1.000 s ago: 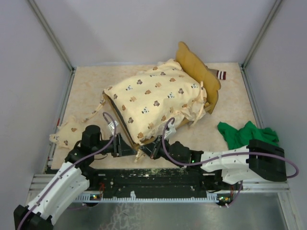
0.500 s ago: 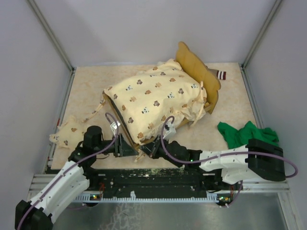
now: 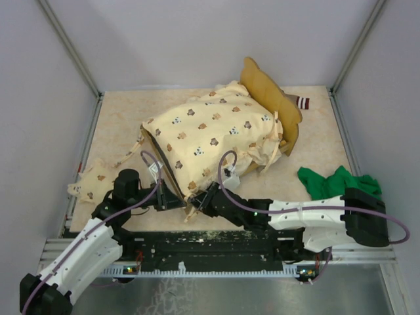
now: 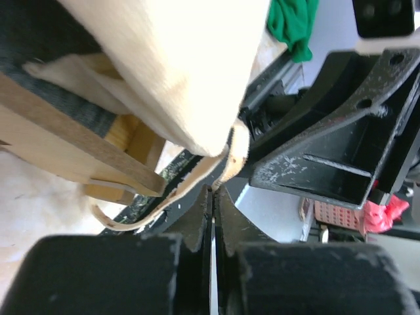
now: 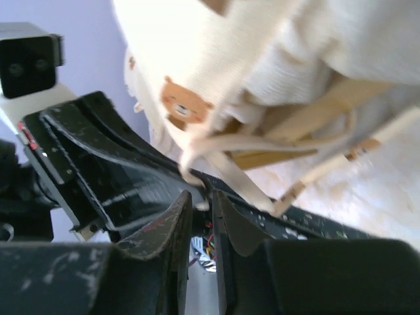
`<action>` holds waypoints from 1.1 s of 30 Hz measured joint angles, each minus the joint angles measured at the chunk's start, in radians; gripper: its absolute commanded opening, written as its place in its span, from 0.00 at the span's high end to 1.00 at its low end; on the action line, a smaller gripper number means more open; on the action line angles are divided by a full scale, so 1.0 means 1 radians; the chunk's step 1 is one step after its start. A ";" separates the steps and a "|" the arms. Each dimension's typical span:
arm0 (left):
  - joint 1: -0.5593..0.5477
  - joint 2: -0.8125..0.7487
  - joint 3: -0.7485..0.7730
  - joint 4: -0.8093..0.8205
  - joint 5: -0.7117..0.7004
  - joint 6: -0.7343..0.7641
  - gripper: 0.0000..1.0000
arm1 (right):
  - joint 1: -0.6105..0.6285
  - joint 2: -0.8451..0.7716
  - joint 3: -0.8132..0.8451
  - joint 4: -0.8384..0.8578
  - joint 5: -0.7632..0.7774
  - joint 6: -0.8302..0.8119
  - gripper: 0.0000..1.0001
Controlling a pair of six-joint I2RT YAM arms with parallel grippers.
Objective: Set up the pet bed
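The pet bed (image 3: 270, 97) stands tilted mid-table, a cream bear-print quilt (image 3: 210, 131) bulging over it. Its wood foot rail (image 4: 59, 138) and dark grey base (image 4: 39, 85) show in the left wrist view. Both grippers meet at the bed's near corner, where cream ties hang. My left gripper (image 3: 173, 201) (image 4: 214, 190) is shut, pinching the end of one tie (image 4: 228, 161) at its very tips. My right gripper (image 3: 201, 205) (image 5: 203, 197) stands a narrow crack open, and the end of another tie (image 5: 237, 182) lies between its tips, under the quilt (image 5: 216, 52).
A matching bear-print pillow (image 3: 92, 180) lies at the left edge. A green cloth (image 3: 335, 184) is crumpled at the right, above my right arm. A striped piece (image 3: 302, 102) lies behind the headboard. Grey walls close in the table on three sides.
My left gripper went from open to shut at the tie. The right gripper's jaws parted slightly, and that gripper turned in place at the bed's corner.
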 measured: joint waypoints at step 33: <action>-0.002 -0.017 0.084 -0.148 -0.278 0.003 1.00 | 0.001 0.264 0.204 -0.711 0.104 0.723 0.68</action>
